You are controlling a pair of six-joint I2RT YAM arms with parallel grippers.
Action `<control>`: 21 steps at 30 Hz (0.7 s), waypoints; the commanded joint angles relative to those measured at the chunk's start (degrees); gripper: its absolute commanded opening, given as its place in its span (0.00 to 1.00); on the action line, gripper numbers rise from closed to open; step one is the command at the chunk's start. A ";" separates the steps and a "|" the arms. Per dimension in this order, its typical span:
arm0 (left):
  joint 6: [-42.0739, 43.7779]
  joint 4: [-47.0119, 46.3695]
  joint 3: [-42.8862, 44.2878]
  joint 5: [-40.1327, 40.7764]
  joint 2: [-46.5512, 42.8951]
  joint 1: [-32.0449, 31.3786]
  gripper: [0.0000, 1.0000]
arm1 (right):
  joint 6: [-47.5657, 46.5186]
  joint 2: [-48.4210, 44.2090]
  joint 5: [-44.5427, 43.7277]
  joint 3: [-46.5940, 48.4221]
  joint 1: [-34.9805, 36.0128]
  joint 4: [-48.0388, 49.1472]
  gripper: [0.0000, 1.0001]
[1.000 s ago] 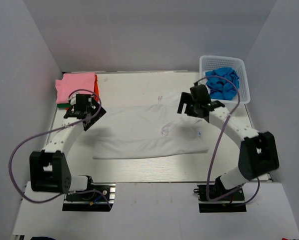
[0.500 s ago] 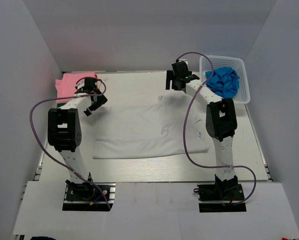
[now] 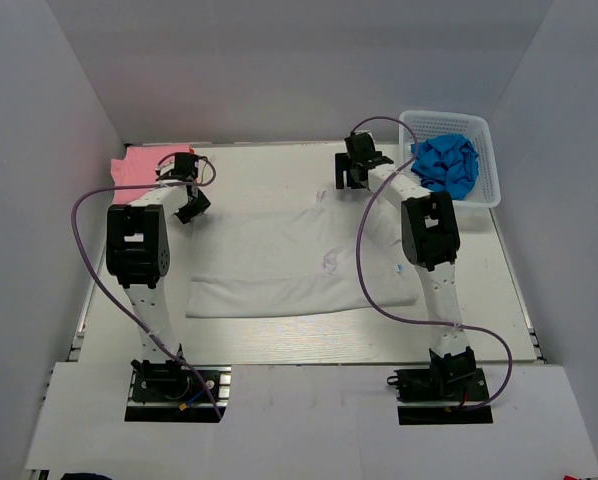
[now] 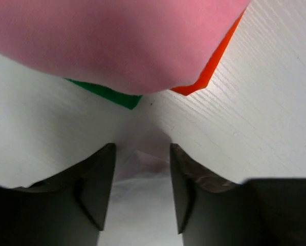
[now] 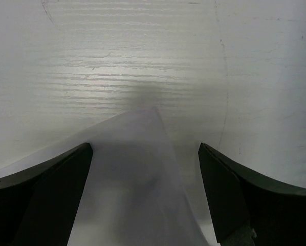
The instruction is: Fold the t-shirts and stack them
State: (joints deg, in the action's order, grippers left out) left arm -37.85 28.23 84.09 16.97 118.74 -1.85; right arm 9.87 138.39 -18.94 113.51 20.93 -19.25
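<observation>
A large white t-shirt [image 3: 279, 262] lies spread flat across the middle of the table. My left gripper [image 3: 192, 207] is at its far left corner. In the left wrist view that white corner [image 4: 143, 171] lies between the fingers of the left gripper [image 4: 143, 159], which stand part-way open and apart from the cloth. Just beyond it is a folded stack: pink t-shirt [image 4: 112, 41] on top, orange-red [image 4: 214, 61] and green [image 4: 107, 95] edges beneath. My right gripper [image 3: 351, 180] is wide open at the shirt's far right corner [image 5: 137, 169]. A bright blue t-shirt [image 3: 447, 165] sits in the basket.
The white mesh basket [image 3: 491, 160] stands at the far right corner of the table [image 3: 269, 170]. The pink stack [image 3: 139, 168] occupies the far left corner. White walls close in the left, right and back sides. Both arms stretch forward over the shirt's sides.
Both arms have stretched out from a bent pose to the white shirt's far corners. The left jaws have narrowed around the corner; the right jaws stay wide.
</observation>
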 commanded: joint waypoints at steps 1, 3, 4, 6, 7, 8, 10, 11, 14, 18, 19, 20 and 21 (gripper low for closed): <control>-0.21 0.78 -0.68 -3.78 1.50 0.26 0.54 | -1.34 1.62 2.23 2.06 -0.62 2.11 0.90; -0.21 0.25 -1.39 -3.79 1.50 0.26 0.44 | -1.34 2.33 3.03 2.06 -0.63 2.81 0.89; -0.21 0.25 -2.00 -4.31 1.50 0.26 0.43 | -1.17 2.50 3.73 2.06 -0.63 2.90 0.87; -0.21 -0.45 -2.53 -4.92 1.50 0.26 0.40 | -2.74 2.68 5.56 1.37 -0.71 3.94 0.76; -0.21 -0.45 -2.53 -5.54 1.50 0.26 0.39 | -3.45 2.42 5.93 0.92 -0.45 4.47 0.70; -0.21 -0.45 -2.53 -5.55 1.50 0.26 0.38 | -4.32 2.41 6.28 0.48 -0.62 6.05 0.59; -0.21 -0.98 -2.53 -6.07 1.50 0.26 0.33 | -7.30 1.89 7.95 -1.18 -0.36 7.55 0.50; -0.21 -0.98 -2.53 -6.07 1.50 0.26 0.29 | -7.67 1.97 8.21 -1.28 -0.19 8.08 0.44; -0.21 -0.45 -2.00 -6.07 1.50 0.26 0.00 | -7.58 1.97 9.70 -1.54 -0.45 8.35 0.25; 0.40 -2.11 -4.28 -7.83 -1.48 0.26 0.00 | -7.76 0.40 9.80 -3.38 -0.27 9.75 0.00; 0.93 -3.69 -5.07 -8.44 -2.62 0.26 0.00 | -7.59 -0.83 9.54 -4.08 -0.27 10.97 0.00; 0.93 -4.49 -5.78 -8.45 -5.07 0.26 0.00 | -7.32 -2.84 9.53 -7.48 -0.19 13.16 0.00; 0.93 -5.37 -7.44 -8.45 -6.66 -0.34 0.00 | -7.32 -3.90 9.71 -8.82 -0.19 15.70 0.00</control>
State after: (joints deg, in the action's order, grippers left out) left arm -37.52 22.74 80.27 11.09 117.01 -1.56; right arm 3.33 138.34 -9.96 108.90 20.73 -7.57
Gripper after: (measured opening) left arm 0.017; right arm 0.010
